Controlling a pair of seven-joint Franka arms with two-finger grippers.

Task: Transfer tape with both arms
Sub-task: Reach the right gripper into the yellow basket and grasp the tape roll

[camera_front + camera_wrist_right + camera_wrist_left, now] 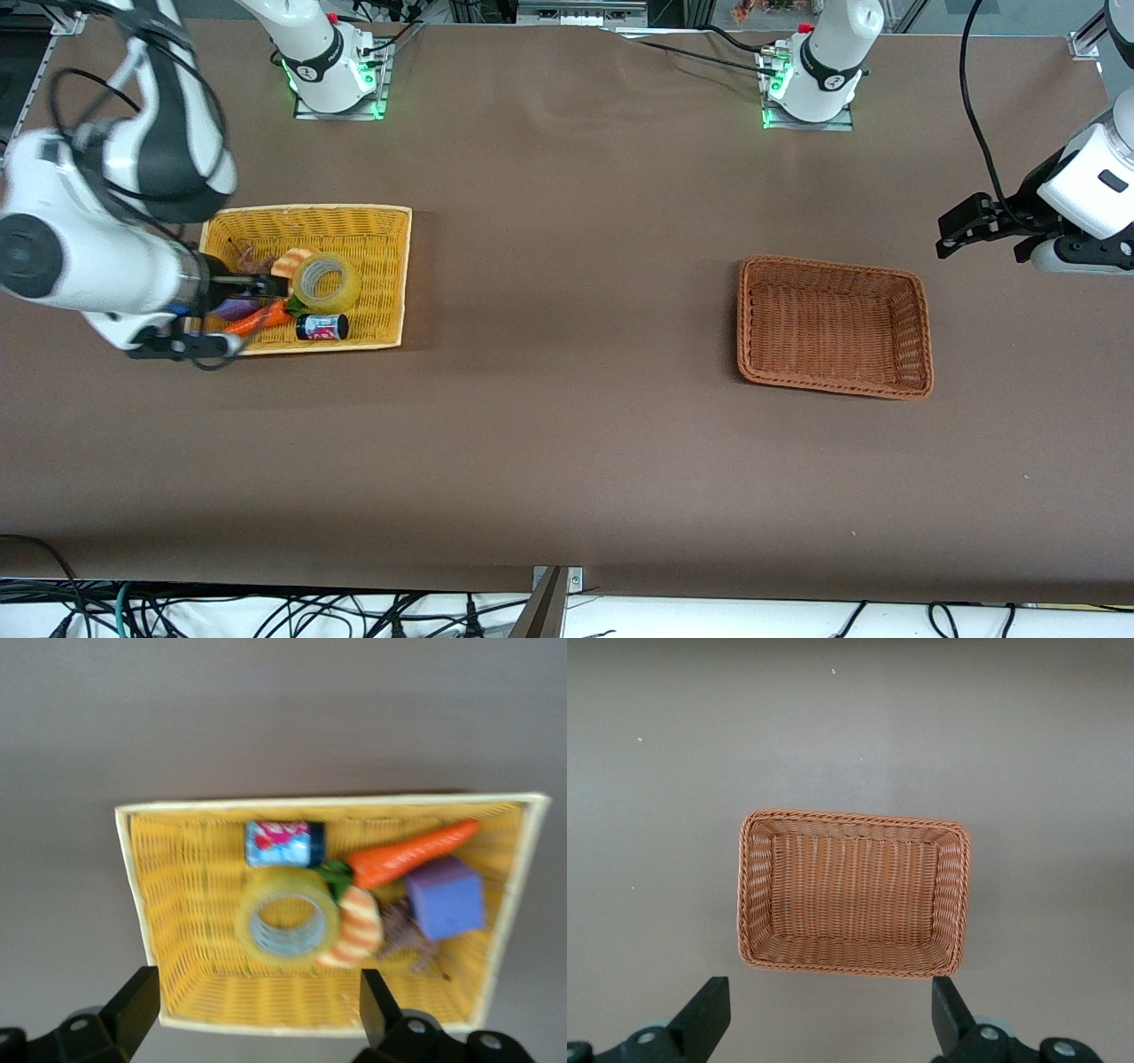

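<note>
Fingers (142, 1001) of both arms spread, tape (286, 927) lying untouched in yellow basket (190, 988).

The brown table (567, 266) carries a yellow basket (390, 266) and an orange-brown basket (921, 328).

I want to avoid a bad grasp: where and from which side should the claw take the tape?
The tape lies flat in the yellow basket, hole up. Come straight down with the right claw, one finger in the core, one outside the ring wall, on the side away from the croissant toy.
</note>
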